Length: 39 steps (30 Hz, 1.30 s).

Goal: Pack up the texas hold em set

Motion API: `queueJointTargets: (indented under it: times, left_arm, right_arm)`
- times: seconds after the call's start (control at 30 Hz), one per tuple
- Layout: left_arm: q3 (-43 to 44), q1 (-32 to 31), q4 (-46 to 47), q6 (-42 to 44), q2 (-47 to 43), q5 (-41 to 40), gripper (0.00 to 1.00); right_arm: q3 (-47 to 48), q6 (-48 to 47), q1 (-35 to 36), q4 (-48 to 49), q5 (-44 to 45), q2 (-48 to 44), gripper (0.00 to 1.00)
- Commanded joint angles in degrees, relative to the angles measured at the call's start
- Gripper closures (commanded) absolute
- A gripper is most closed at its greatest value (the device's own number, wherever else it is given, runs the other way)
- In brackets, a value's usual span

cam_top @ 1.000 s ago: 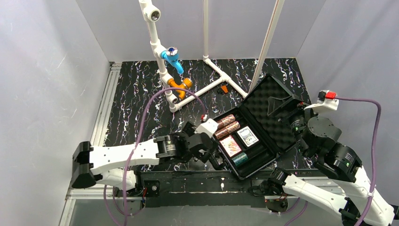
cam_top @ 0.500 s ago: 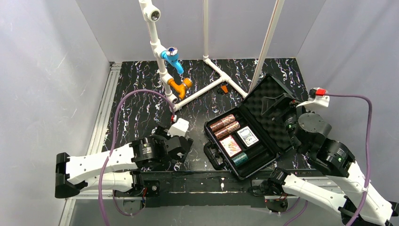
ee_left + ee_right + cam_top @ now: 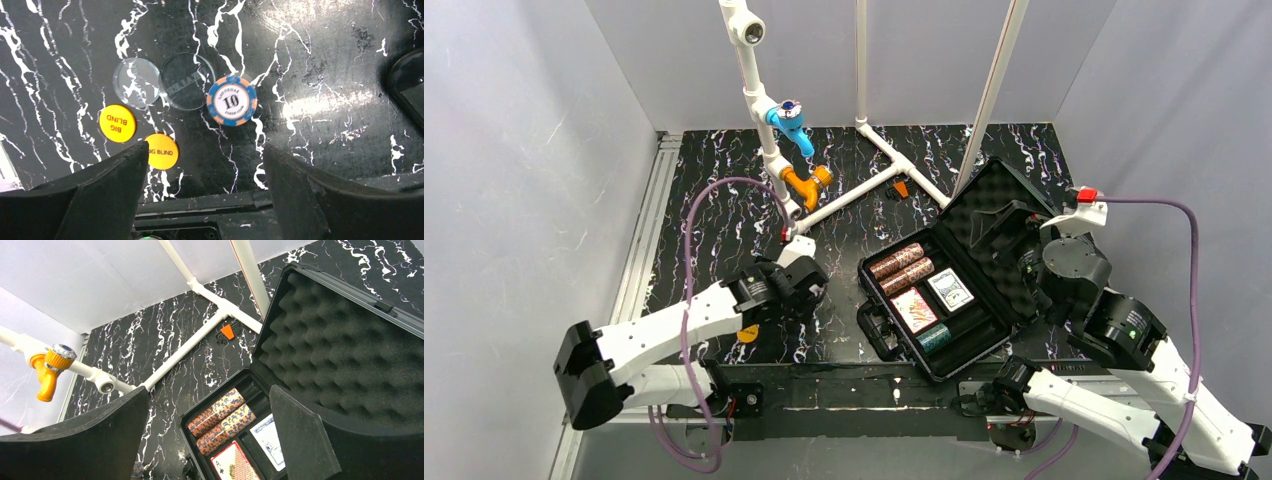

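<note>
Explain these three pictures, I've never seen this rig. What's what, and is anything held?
Two robot arms stand bolted at the near edge of a black marbled table. The overhead view shows both. The other two views come from cameras on the wrists, so the dark wedges at the bottom are that arm's own fingers. The left gripper hangs open above loose pieces: a blue 10 chip, two yellow Big Blind discs and two clear discs. The right gripper, also open, faces the open black case, which holds chip rolls and card decks. Nothing is held.

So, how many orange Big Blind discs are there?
2. One orange disc lies near the clear discs; the other is partly behind a left gripper finger. More may be hidden.
</note>
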Motion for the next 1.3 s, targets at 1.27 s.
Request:
queueJointTargets:
  times: [1.27]
  left_arm:
    - [-0.5, 12.3, 12.0, 5.9, 16.2, 13.9, 0.43]
  right_arm:
    - [-1.0, -1.4, 0.2, 0.9, 3.0, -3.5, 0.02]
